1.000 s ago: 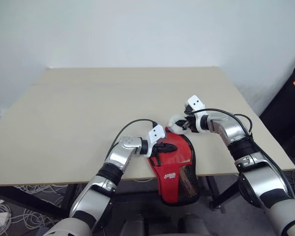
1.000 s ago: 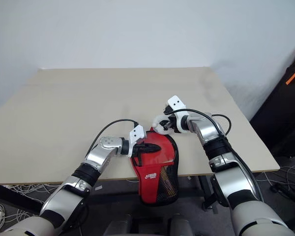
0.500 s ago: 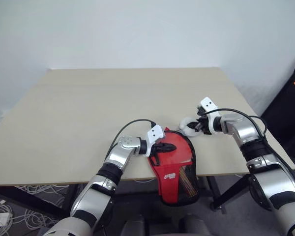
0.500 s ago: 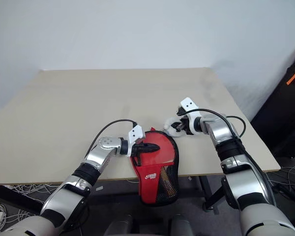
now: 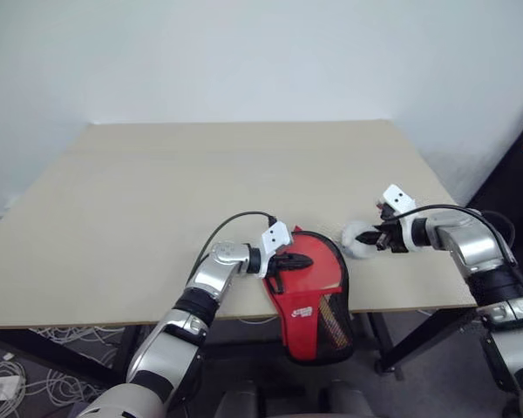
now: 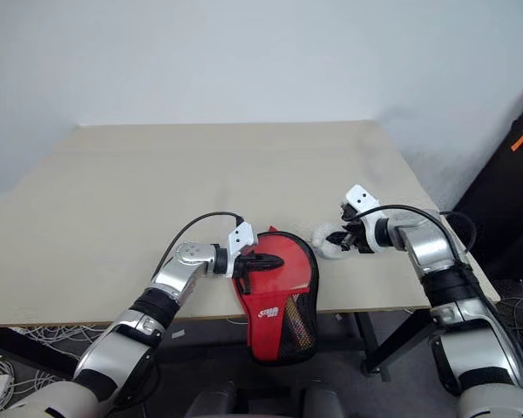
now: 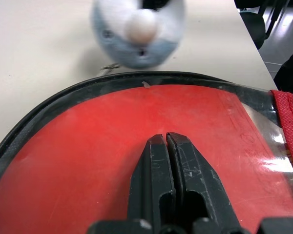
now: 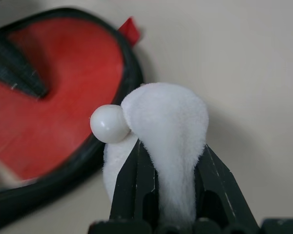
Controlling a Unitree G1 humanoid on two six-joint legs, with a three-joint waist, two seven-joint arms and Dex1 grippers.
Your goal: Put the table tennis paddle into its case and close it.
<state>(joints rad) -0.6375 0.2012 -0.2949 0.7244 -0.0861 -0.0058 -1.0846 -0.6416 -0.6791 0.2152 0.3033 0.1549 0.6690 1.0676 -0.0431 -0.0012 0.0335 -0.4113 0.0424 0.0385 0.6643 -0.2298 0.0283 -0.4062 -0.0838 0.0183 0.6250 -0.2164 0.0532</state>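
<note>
- Right gripper (image 5: 372, 243): the jaws are closed to a narrow gap on a white plush charm (image 8: 161, 131), held just above the table (image 5: 157, 192), well in from its right edge. The charm sits just beside the case (image 5: 309, 292) and appears clear of it.
- Left gripper (image 5: 301, 260): the jaws are fully closed with nothing between them. The fingertips rest flat on the clear window of the case and pin it to the table.
- Task item location: the table tennis paddle (image 7: 88, 161) lies inside the case, with its red rubber face visible through the window. The case lies at the near table edge, and its narrow mesh end overhangs the edge.
- Step in hand, as judged: the charm probably acts as the zip pull, so closing the case is the likely current step. No cord or zip slider can be made out.
- Procedure: keep the left gripper pressing down so that the soft case cannot slide. Draw the charm along the black rim, low and in line with the edge. Do not lift it away. How far the zip is closed cannot be told.
- Materials: the charm is soft, fluffy and compressible, and it carries a small smooth white bead (image 8: 109, 124).
- The case is a rounded soft cover in red fabric with a black mesh pocket and a glossy window that shows glare. The table is matte and pale.
</note>
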